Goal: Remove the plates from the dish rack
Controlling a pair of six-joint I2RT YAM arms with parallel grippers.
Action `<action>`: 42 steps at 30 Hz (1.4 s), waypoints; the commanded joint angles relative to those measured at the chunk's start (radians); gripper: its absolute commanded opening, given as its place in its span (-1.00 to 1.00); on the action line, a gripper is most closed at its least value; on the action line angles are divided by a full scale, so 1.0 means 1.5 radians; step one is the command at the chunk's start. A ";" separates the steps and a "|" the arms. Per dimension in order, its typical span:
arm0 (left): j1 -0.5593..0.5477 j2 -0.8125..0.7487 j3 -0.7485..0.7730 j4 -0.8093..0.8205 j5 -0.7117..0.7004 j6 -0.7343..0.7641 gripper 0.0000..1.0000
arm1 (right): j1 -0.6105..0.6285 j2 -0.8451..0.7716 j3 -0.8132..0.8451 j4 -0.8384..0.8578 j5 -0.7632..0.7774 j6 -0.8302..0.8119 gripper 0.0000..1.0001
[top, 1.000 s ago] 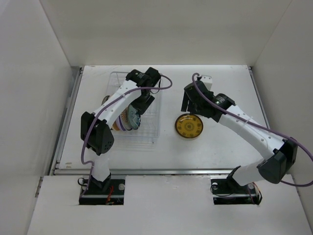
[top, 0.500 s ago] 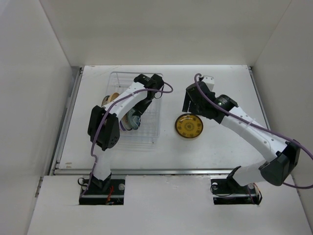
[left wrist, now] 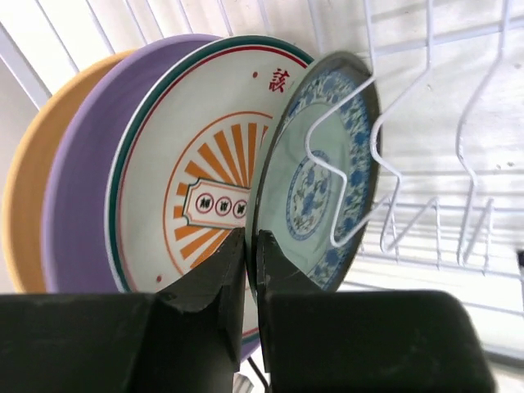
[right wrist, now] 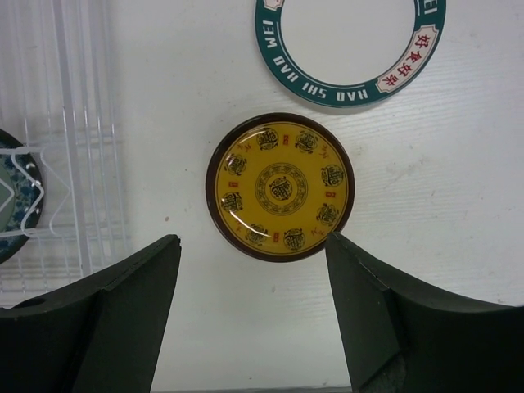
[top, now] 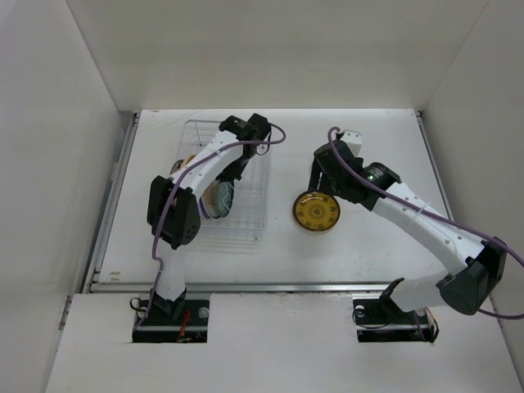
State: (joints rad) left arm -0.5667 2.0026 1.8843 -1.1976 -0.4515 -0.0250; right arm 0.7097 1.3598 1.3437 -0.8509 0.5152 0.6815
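The left gripper (left wrist: 252, 266) pinches the upper rim of the round blue-patterned plate (left wrist: 315, 192), which stands upright in the pale wire dish rack (top: 248, 223) at frame centre. A wire loop (left wrist: 310, 148) crosses its face, so lifting may snag there. The right gripper (right wrist: 252, 241) hangs wide open, empty.

Seen from above, the left arm (top: 199, 166) arches over the pale wire dish rack (top: 248, 223) on the white table (top: 368, 254). The left gripper (top: 227, 185) is down at a blue-patterned plate (top: 222, 197) standing on edge in the rack with other plates (top: 205, 206) behind it. Well to the right of the rack, a yellow-brown plate (top: 317, 213) lies flat on the table. The right gripper (top: 321, 183) hangs over its far rim at the end of the right arm (top: 413, 219).
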 commanded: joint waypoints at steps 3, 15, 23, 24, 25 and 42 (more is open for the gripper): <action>0.000 -0.032 0.130 -0.112 0.065 0.006 -1.00 | 0.001 -0.012 0.008 0.021 -0.001 -0.020 0.55; 0.000 -0.132 0.242 -0.070 0.078 -0.013 -1.00 | -0.006 -0.029 -0.034 0.232 -0.313 -0.148 0.66; 0.054 -0.145 0.204 -0.046 0.478 0.015 -1.00 | -0.128 -0.029 -0.124 0.447 -0.569 -0.070 0.70; 0.060 -0.145 0.204 -0.057 0.527 0.023 -1.00 | -0.135 -0.019 -0.131 0.461 -0.586 -0.070 0.68; 0.060 -0.135 0.195 -0.058 0.591 0.031 -1.00 | -0.135 -0.012 -0.137 0.473 -0.600 -0.062 0.65; 0.066 -0.128 0.167 -0.072 0.670 0.067 -1.00 | -0.141 0.036 -0.188 0.568 -0.699 -0.013 -1.00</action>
State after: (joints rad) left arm -0.4442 1.8469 2.1307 -1.3094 0.4728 0.0822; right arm 0.4911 1.4132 1.0676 -0.0544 -0.5385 0.6575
